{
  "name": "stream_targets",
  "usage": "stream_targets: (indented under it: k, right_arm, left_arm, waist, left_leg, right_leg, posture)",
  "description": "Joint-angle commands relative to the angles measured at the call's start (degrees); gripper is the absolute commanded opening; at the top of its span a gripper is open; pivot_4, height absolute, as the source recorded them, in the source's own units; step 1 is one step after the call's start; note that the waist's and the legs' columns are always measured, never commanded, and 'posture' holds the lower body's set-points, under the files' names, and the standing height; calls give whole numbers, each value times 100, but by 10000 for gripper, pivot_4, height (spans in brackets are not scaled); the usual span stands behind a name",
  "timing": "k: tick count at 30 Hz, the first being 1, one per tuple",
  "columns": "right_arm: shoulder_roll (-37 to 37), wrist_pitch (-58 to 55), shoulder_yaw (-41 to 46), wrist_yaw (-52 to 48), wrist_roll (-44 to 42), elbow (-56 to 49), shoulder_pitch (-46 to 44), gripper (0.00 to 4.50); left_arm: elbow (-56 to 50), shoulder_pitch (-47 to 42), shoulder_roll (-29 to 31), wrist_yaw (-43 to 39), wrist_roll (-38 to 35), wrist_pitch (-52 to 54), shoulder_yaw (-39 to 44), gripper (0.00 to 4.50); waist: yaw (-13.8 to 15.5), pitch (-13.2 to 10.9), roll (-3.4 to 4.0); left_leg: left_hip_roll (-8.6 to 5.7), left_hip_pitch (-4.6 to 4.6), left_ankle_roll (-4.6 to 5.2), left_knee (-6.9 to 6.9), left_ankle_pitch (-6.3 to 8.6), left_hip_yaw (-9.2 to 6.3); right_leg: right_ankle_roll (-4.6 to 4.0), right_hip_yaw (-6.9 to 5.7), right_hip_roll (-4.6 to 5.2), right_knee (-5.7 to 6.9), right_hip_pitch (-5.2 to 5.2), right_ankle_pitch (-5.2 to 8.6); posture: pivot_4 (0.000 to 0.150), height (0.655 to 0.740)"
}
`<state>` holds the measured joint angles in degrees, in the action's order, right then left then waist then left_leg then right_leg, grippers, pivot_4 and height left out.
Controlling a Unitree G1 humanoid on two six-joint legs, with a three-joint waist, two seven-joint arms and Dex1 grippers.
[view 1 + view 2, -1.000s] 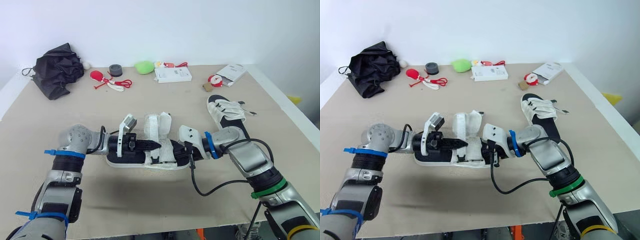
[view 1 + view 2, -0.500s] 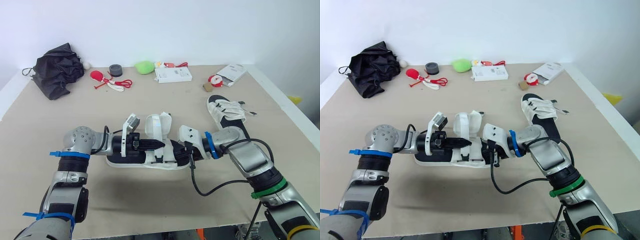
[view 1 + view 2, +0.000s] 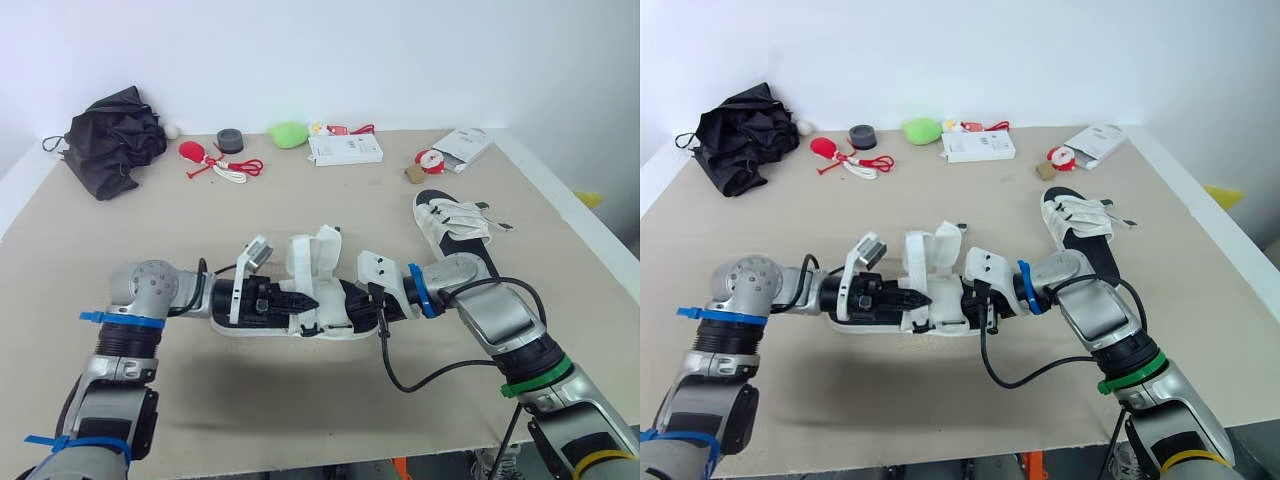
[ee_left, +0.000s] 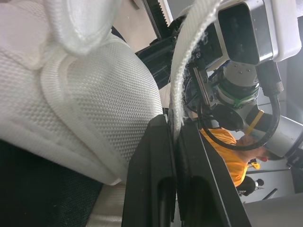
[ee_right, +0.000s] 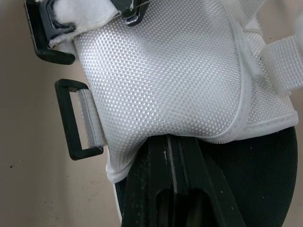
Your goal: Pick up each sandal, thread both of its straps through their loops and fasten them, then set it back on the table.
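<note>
A black-soled sandal (image 3: 290,322) with white mesh uppers lies across the middle of the table (image 3: 330,210), its flaps standing up. My left gripper (image 3: 308,298) reaches in from the left. In the left wrist view its fingers (image 4: 156,170) are shut on a thin white strap (image 4: 182,80). My right gripper (image 3: 347,302) comes from the right, shut on the sandal with its tips tucked under the mesh upper (image 5: 175,75). Two black loops (image 5: 71,120) lie beside that upper on the table. A second sandal (image 3: 455,228) with its straps across lies at the right.
Along the far edge lie a black bundle (image 3: 115,135), red and white cords (image 3: 215,165), a dark roll (image 3: 231,141), a green lump (image 3: 288,133), a white box (image 3: 345,149) and a booklet (image 3: 462,147). The table's right edge runs close to the second sandal.
My left wrist has dropped and drawn back a little to the left, still holding the strap, and the white flaps have spread wider. The right arm has stayed put.
</note>
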<state>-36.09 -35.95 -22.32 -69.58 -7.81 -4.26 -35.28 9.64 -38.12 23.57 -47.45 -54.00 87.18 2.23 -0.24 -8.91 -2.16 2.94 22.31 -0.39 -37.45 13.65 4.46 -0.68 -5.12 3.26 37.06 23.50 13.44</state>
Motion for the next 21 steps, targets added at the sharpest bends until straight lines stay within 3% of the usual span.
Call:
stream_targets:
  k: [1, 5, 8, 12, 13, 15, 16, 21]
  right_arm:
    - [-10, -145, -324, 84, 191, 250, 208, 0]
    - [-6, -129, -323, 84, 190, 265, 213, 0]
    - [7, -118, -325, 82, 196, 283, 198, 0]
    - [22, -97, -343, 70, 206, 292, 187, 0]
    - [27, -92, -345, 66, 206, 302, 180, 0]
    - [33, -76, -349, 57, 213, 319, 170, 0]
    - [34, -70, -350, 53, 215, 325, 168, 0]
    - [38, -52, -362, 32, 218, 335, 161, 0]
  left_arm:
    - [-595, 271, -344, 222, -74, -281, 95, 811]
    - [-1195, 554, 58, -148, 65, -583, -316, 811]
    - [-1644, 812, 685, -731, 564, -1452, -981, 811]
    - [-1672, 916, 1014, -1231, 1188, -2637, -1416, 811]
    - [-1610, 907, 1009, -1245, 1353, -2939, -1443, 4848]
    - [-1556, 877, 954, -1323, 1444, -3289, -1400, 6912]
    - [-1528, 842, 885, -1273, 1451, -3371, -1338, 12082]
    - [-1486, 581, 741, -1316, 707, -2747, -766, 25594]
  waist:
    - [-1, 0, 0]
    - [5, 0, -1]
    - [-1, 0, 0]
    - [-3, 1, 6]
    - [-2, 1, 6]
    - [7, 1, 7]
    - [15, 1, 7]
    - [21, -1, 5]
  left_leg:
    - [0, 0, -1, 0, 1, 1]
    - [-1, -1, 0, -2, 0, 0]
    - [1, -7, -4, 6, 2, 0]
    - [12, -13, -6, 12, 3, 2]
    - [14, -13, -6, 14, 3, 2]
    - [19, -13, -6, 16, 4, 0]
    - [21, -13, -6, 16, 4, -1]
    - [25, -10, -6, 12, 3, 1]
  right_leg:
    - [0, 0, 0, 0, 0, 0]
    - [1, -1, 2, 0, -2, -1]
    - [-8, 0, -1, 0, -2, 5]
    - [-20, 0, -11, 0, 0, 12]
    - [-23, -1, -12, 0, 0, 13]
    - [-30, -4, -19, 0, 1, 17]
    - [-30, -5, -20, 0, 0, 17]
    - [-26, -7, -21, 0, 1, 15]
  posture:
    - [1500, 7400]
    - [1500, 7400]
    - [1500, 7400]
    - [1500, 7400]
    - [1500, 7400]
    - [1500, 7400]
    - [1500, 7400]
    - [1500, 7400]
